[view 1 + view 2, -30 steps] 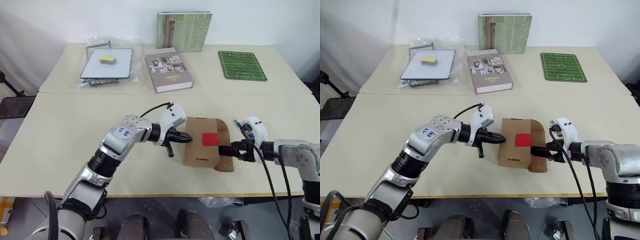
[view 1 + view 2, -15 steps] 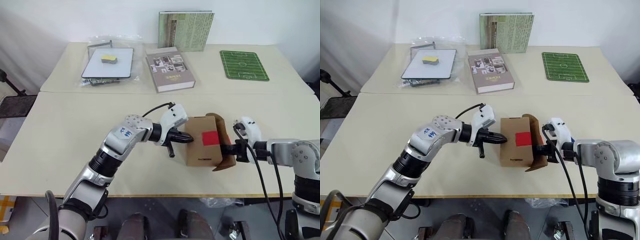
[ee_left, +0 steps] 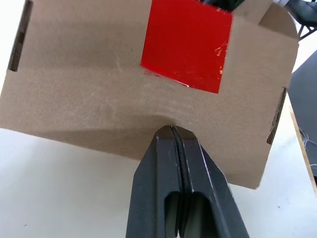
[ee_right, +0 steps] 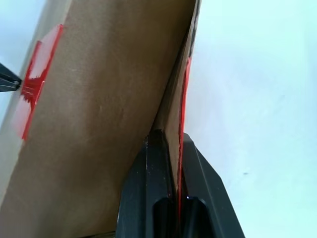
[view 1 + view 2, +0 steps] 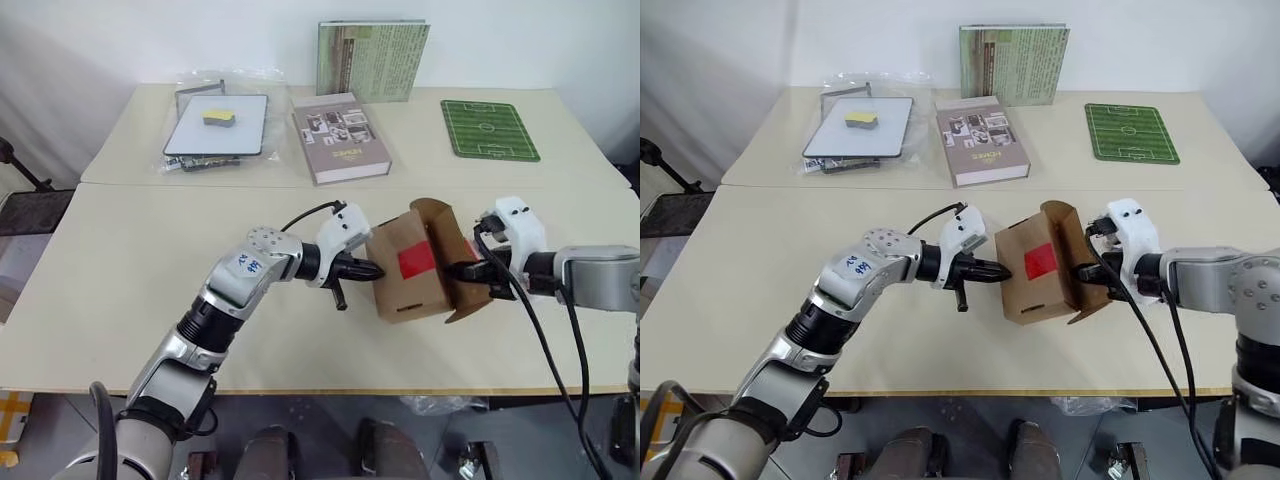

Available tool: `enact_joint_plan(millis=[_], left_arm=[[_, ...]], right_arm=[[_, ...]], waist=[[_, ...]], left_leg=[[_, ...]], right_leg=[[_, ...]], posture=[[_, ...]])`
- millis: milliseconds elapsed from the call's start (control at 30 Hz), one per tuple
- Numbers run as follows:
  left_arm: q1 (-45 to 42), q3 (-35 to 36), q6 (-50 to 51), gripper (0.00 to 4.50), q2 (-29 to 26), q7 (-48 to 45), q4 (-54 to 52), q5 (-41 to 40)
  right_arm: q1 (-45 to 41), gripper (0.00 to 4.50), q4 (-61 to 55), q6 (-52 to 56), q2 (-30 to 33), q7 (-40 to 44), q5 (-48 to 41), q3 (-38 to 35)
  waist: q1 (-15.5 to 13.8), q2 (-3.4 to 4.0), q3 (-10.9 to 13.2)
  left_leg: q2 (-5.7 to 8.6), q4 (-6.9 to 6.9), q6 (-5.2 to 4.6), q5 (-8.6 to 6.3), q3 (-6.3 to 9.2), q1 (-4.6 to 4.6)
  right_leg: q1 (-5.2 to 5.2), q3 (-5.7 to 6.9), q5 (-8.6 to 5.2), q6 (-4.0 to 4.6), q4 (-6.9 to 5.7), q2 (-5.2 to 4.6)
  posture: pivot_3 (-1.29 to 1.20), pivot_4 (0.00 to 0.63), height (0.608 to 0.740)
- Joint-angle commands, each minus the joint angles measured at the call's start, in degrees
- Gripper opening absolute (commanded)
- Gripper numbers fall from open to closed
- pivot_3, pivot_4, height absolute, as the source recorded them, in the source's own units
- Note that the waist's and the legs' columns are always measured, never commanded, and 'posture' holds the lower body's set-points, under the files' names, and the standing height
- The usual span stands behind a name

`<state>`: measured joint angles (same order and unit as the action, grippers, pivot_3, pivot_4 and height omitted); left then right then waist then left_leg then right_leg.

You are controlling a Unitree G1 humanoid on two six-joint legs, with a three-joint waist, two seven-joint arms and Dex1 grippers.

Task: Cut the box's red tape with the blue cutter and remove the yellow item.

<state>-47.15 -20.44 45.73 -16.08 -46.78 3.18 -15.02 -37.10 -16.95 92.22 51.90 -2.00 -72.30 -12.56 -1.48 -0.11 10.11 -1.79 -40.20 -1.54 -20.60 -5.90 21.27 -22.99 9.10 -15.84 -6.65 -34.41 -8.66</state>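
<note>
The brown cardboard box (image 5: 405, 285) sits tilted near the table's front, its right side raised off the surface. A square of red tape (image 5: 415, 262) is on its upper face. My left gripper (image 5: 377, 272) is shut, and its tips press against the box's left side just below the red tape (image 3: 185, 47). My right gripper (image 5: 466, 270) is shut on the box's open right flap (image 5: 462, 290), whose edge carries a strip of red tape (image 4: 184, 99). The blue cutter and the yellow item are out of view.
Along the back of the table are a plastic bag holding a white board with a small yellow block (image 5: 213, 117), a grey book (image 5: 340, 138), an upright green book (image 5: 372, 60) and a green pitch mat (image 5: 490, 130). Bare tabletop (image 5: 130, 280) lies to the box's left.
My right gripper closed on the box's right flap and rose, lifting and tilting the box. The left gripper stayed shut against the box's left side.
</note>
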Motion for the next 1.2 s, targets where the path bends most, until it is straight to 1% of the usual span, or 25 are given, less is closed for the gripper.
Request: enact_joint_plan(millis=[33,133,200,267,333,400,533,667,767,833,967,1067,1100,1200], left_arm=[[-0.3,0.2,-1.3,0.0,1.3,1.2,1.1,1.0],[-0.4,0.8,-2.1,0.0,1.2,1.1,2.1,1.3],[-0.5,0.9,-2.7,0.0,1.1,1.0,2.9,1.6],[-0.7,1.1,-3.3,0.0,1.3,1.0,3.5,1.9],[-1.0,2.4,-3.5,0.0,1.4,1.0,3.6,1.3],[-1.3,4.9,-2.6,0.0,1.7,0.9,3.2,-0.6],[-2.5,12.8,5.8,0.0,-0.4,-3.7,-0.6,-10.0],[-3.7,15.9,13.0,0.0,-4.5,-8.1,-4.7,-17.0],[-5.1,16.9,14.5,0.0,-3.9,-7.9,-5.5,-19.6],[-6.2,15.8,13.1,0.0,-1.9,-6.3,-4.9,-18.7],[-8.2,11.1,6.0,0.0,3.3,-1.0,1.3,-11.7],[-10.5,6.8,-2.3,0.0,6.3,2.5,9.3,-4.6],[-11.0,6.3,-4.1,0.0,7.0,3.1,11.2,-3.3],[-11.9,2.1,-9.3,0.0,6.6,1.9,15.1,1.7]], right_arm=[[-4.8,0.01,-2.0,0.3,3.8,-6.8,-11.1,2.0],[-10.8,0.01,0.1,-1.4,7.4,-13.9,-20.1,5.9],[-13.1,0.01,1.0,-5.9,11.9,-19.3,-28.6,10.3],[-14.8,0.01,1.1,-10.0,16.5,-23.7,-35.5,14.8],[-16.2,0.01,0.8,-13.2,19.7,-26.7,-39.8,18.2],[-17.4,0.01,0.5,-15.3,21.2,-27.2,-40.7,20.4],[-17.8,0.01,0.3,-18.4,21.9,-28.5,-40.7,23.7],[-16.7,0.01,1.2,-20.4,21.2,-31.1,-40.7,26.0],[-16.7,0.01,1.6,-21.1,20.2,-32.3,-40.7,27.2],[-16.9,0.01,1.6,-21.5,19.5,-32.6,-40.7,27.7],[-17.1,0.01,1.3,-21.9,18.8,-32.9,-40.7,28.0],[-17.2,0.01,1.2,-21.9,19.0,-32.9,-40.7,27.8],[-17.2,0.01,1.2,-22.0,19.0,-32.9,-40.7,27.8],[-16.7,0.01,0.3,-22.2,20.1,-32.3,-40.7,27.1]], waist=[[0.0,0.0,0.0],[0.1,0.01,0.0],[0.0,-0.01,0.0],[-0.1,-0.02,0.0],[0.0,-0.02,0.0],[0.0,-0.03,0.0],[0.0,-0.04,0.0],[0.0,-0.03,0.0],[-0.2,-0.04,0.0],[-0.3,-0.04,0.0],[-0.4,-0.06,0.1],[-0.3,-0.06,0.1],[-0.2,-0.06,0.1],[-0.1,-0.06,0.1]], left_leg=[[0.0,0.01,-0.01,0.0,-0.01,0.01],[0.0,0.02,-0.02,0.01,-0.08,0.1],[-0.01,0.03,-0.04,0.02,-0.16,0.33],[0.05,0.08,-0.05,0.02,-0.12,0.42],[0.07,0.12,-0.08,0.0,-0.16,0.53],[0.1,0.06,-0.08,0.0,-0.15,0.86],[0.1,0.05,-0.08,0.0,-0.23,1.03],[0.08,0.06,-0.07,0.0,-0.22,1.04],[0.08,0.05,-0.07,0.01,-0.21,1.05],[0.08,0.01,-0.07,0.01,-0.22,1.07],[0.13,0.0,-0.08,0.01,-0.31,1.08],[0.15,0.02,-0.08,0.01,-0.47,1.06],[0.13,0.03,-0.08,0.01,-0.47,1.06],[0.12,0.04,-0.09,0.01,-0.51,1.06]], right_leg=[[-0.02,-0.01,0.0,0.0,0.0,0.0],[-0.19,-0.06,0.01,-0.02,-0.02,0.0],[-0.52,-0.13,0.01,-0.01,-0.09,0.01],[-0.57,-0.01,0.01,-0.01,-0.03,0.04],[-0.68,-0.02,0.01,-0.01,0.06,0.04],[-0.88,0.07,0.03,-0.06,0.15,0.06],[-0.95,0.17,0.05,-0.09,0.23,0.11],[-0.96,0.17,0.05,-0.09,0.24,0.12],[-0.95,0.18,0.05,-0.09,0.25,0.11],[-0.93,0.19,0.08,-0.13,0.27,0.1],[-0.88,0.2,0.12,-0.21,0.34,0.1],[-0.89,0.2,0.12,-0.2,0.35,0.15],[-0.89,0.2,0.13,-0.19,0.35,0.17],[-0.91,0.18,0.13,-0.18,0.35,0.16]], posture=[[0.0,0.15,0.74],[0.0,0.15,0.74],[0.0,0.15,0.74],[0.0,0.15,0.74],[0.0,0.15,0.74],[0.0,0.15,0.74],[0.0,0.15,0.74],[0.0,0.15,0.74],[0.0,0.15,0.74],[0.0,0.15,0.74],[0.0,0.15,0.74],[0.0,0.15,0.74],[0.0,0.15,0.74],[0.0,0.15,0.74]])
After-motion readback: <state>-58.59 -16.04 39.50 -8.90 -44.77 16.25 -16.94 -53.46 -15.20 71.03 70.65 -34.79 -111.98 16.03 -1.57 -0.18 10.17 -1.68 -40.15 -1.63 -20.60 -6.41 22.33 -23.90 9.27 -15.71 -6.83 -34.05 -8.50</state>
